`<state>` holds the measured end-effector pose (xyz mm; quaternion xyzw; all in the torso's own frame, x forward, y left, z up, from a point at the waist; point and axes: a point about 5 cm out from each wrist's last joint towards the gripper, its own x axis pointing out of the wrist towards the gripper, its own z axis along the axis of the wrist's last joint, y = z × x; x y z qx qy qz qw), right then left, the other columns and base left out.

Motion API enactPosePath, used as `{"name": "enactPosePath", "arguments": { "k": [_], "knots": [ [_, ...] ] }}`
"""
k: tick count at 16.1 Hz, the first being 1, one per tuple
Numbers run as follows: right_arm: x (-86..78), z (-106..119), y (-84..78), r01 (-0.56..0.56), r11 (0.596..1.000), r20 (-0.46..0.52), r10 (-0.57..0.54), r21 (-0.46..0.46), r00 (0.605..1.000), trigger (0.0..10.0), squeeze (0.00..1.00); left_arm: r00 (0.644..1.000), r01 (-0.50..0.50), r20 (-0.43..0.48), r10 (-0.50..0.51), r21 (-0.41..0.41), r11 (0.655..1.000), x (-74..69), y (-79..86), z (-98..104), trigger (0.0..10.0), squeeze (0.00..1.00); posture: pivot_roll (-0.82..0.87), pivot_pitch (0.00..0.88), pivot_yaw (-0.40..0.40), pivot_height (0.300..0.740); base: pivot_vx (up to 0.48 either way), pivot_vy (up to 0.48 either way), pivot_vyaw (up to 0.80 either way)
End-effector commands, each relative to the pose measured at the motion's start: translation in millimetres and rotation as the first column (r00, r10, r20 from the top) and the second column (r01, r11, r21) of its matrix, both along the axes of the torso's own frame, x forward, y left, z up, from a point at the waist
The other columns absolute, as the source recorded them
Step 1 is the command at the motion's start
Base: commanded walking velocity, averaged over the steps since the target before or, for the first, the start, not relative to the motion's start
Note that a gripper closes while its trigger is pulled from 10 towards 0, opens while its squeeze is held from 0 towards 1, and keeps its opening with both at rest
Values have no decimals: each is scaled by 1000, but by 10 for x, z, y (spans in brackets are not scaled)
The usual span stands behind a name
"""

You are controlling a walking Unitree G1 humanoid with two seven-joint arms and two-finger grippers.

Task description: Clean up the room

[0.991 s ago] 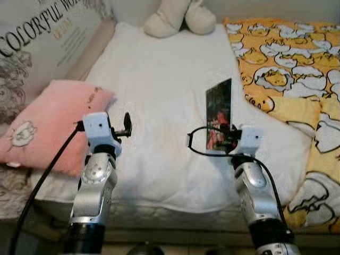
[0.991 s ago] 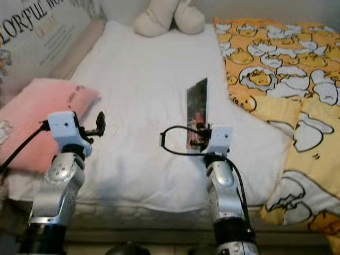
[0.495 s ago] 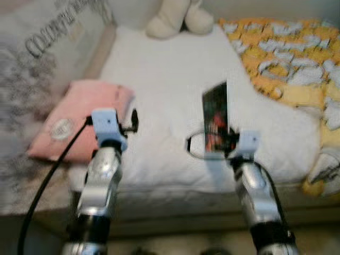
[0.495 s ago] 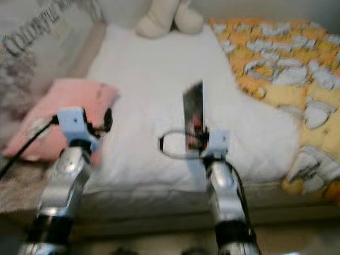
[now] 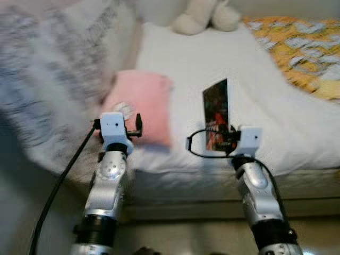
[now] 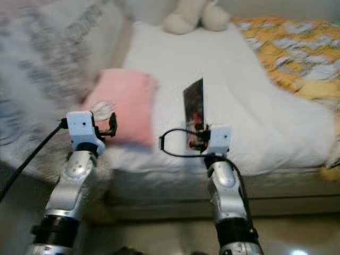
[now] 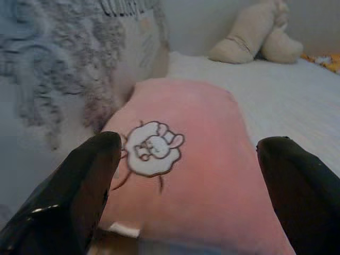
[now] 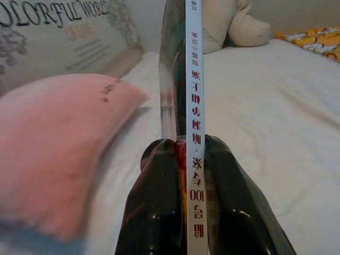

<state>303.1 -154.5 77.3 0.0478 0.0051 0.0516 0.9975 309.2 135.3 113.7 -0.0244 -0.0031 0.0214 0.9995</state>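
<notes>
Right gripper (image 8: pixel 194 159) clamps the book (image 5: pixel 216 114) upright by its spine above the bed (image 5: pixel 297 133) edge; left gripper (image 7: pixel 186 175) wide, facing the pillow (image 7: pixel 186 212); keep grip firm and the book vertical during carry.

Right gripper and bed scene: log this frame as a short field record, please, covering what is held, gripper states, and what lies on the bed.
held item: book, upright, spine towards the wrist camera
right gripper: shut on the book's lower end
left gripper: open, fingers apart, in front of the pink pillow
bed: white cover; pink pillow on its left side, plush toy at the far end, yellow patterned blanket on the right
image quality: head views blurred
</notes>
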Motion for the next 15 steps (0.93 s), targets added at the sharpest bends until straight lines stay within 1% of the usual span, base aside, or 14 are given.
{"name": "enactPosePath", "arguments": {
  "k": [1,2,5,11,15],
  "knots": [
    [58,127,-28,7,1000,58,-7,3,998,0,0,999,-22,36,22,-8,1000,13,32,83,10000,0,-111,0,61,740,480,0,0],
    [72,141,-9,-1,1000,62,1,5,998,0,0,997,-49,54,49,-8,999,12,62,111,10000,0,-109,0,61,740,480,0,0],
    [87,165,-2,-11,1000,70,11,2,997,0,0,996,-30,82,28,25,999,4,28,166,10000,0,-104,0,59,740,480,0,0],
    [105,225,-30,-3,1000,95,5,-13,995,0,0,996,1,94,-6,58,998,-15,-26,186,10000,0,-100,0,61,740,480,0,0],
    [122,231,-63,-3,1000,89,6,-31,996,0,0,996,8,90,-12,54,998,-33,-62,180,10000,0,-98,0,59,740,480,0,0]
  ]
}}
